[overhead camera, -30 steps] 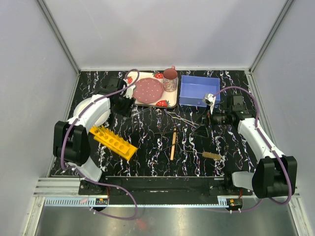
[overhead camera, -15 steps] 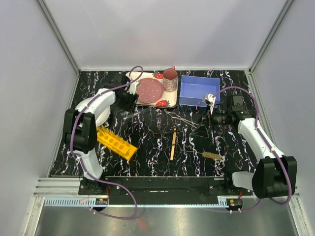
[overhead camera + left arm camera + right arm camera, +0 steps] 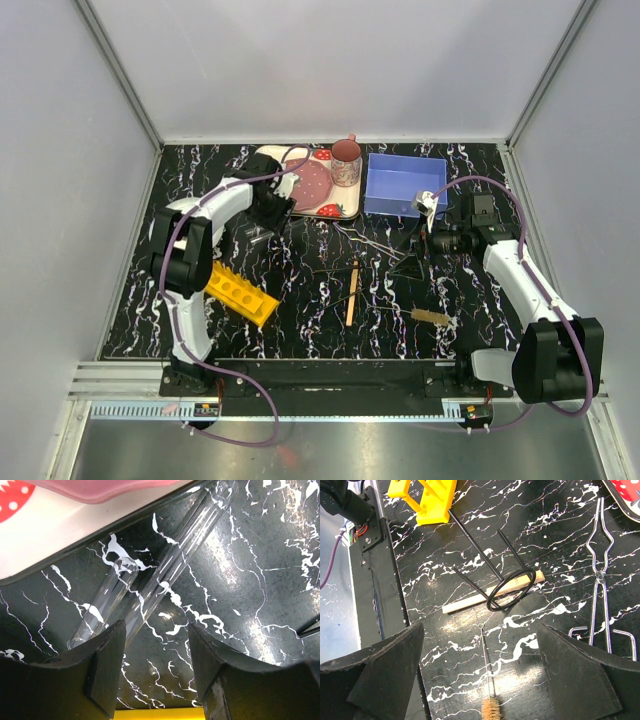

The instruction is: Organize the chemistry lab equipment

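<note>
Two clear glass tubes lie side by side on the black marbled table, just in front of the strawberry tray. My left gripper is open and empty, close above the table with the tubes just ahead of its left finger; in the top view it is at the tray's front left. The yellow rack lies at the near left. My right gripper is open and empty, high above the tan-bristled brush, wooden stick and wire tongs.
A black wire ring stand lies over the stick. A blue bin stands at the back right beside the tray with its pink plate and cup. The brush lies near the right front.
My left arm has swung its elbow inward and its gripper has moved a little right along the tray's front edge. The right arm has not moved.
</note>
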